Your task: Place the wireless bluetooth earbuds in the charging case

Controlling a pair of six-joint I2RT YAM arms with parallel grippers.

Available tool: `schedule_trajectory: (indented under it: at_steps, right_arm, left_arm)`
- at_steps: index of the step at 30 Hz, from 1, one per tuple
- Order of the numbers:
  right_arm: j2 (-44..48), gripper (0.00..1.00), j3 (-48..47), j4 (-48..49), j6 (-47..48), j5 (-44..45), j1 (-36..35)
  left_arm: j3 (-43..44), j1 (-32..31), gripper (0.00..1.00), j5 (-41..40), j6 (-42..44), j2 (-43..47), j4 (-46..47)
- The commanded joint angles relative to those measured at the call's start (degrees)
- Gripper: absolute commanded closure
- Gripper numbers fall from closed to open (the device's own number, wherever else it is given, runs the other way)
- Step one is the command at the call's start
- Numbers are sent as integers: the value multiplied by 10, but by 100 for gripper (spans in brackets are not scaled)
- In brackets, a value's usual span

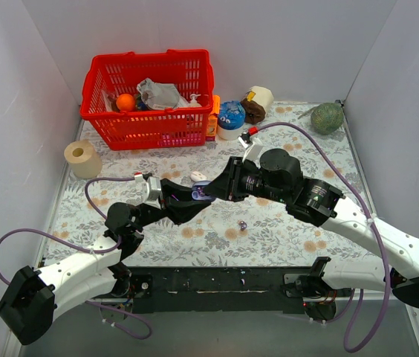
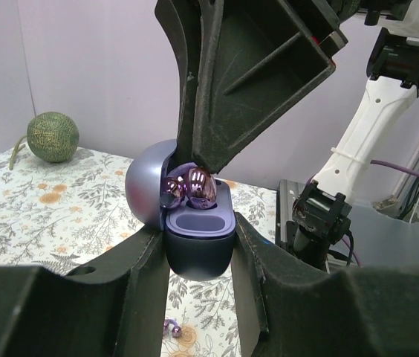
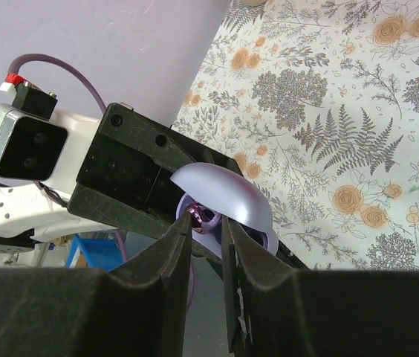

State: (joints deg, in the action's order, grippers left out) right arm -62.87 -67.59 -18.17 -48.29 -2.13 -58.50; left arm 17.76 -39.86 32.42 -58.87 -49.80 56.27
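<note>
The charging case (image 2: 198, 253) is lavender, its lid (image 3: 221, 195) hinged open. My left gripper (image 2: 198, 245) is shut on its base and holds it above the table's middle (image 1: 199, 193). One shiny purple earbud (image 2: 195, 187) sits at the case's far well; the near well is empty. My right gripper (image 3: 203, 223) reaches in from the right (image 1: 213, 189), its narrow-set fingertips (image 2: 195, 165) pinching this bud from above. The other earbud (image 1: 242, 224) lies on the floral cloth below, also in the left wrist view (image 2: 171, 325).
A red basket (image 1: 150, 97) of items stands at the back left, with a paper roll (image 1: 83, 158) at the left edge. A green melon (image 1: 327, 117) is in the back right corner. Jars and a brown item (image 1: 243, 111) sit behind, a small white object (image 1: 197, 177) near the grippers.
</note>
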Motion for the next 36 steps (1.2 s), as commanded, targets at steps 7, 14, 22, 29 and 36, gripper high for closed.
schedule_trajectory:
  at_steps: [7, 14, 22, 29, 36]
  right_arm:
    - [-7, 84, -4, 7, 11, -6, 2]
    - [0, 95, 0, 2, 22, 2, 3]
    - [1, 68, 2, -7, 25, 1, 6]
    - [17, 61, 37, 32, -7, -11, 18]
    - [27, 60, 51, 70, -25, -23, 26]
  left_arm:
    - [25, -2, 100, 5, 5, 16, 9]
    - [20, -2, 100, 8, -2, 18, 11]
    - [18, -2, 100, 12, -6, 18, 16]
    - [18, -2, 100, 15, -6, 20, 11]
    - [17, -2, 100, 19, -5, 20, 12]
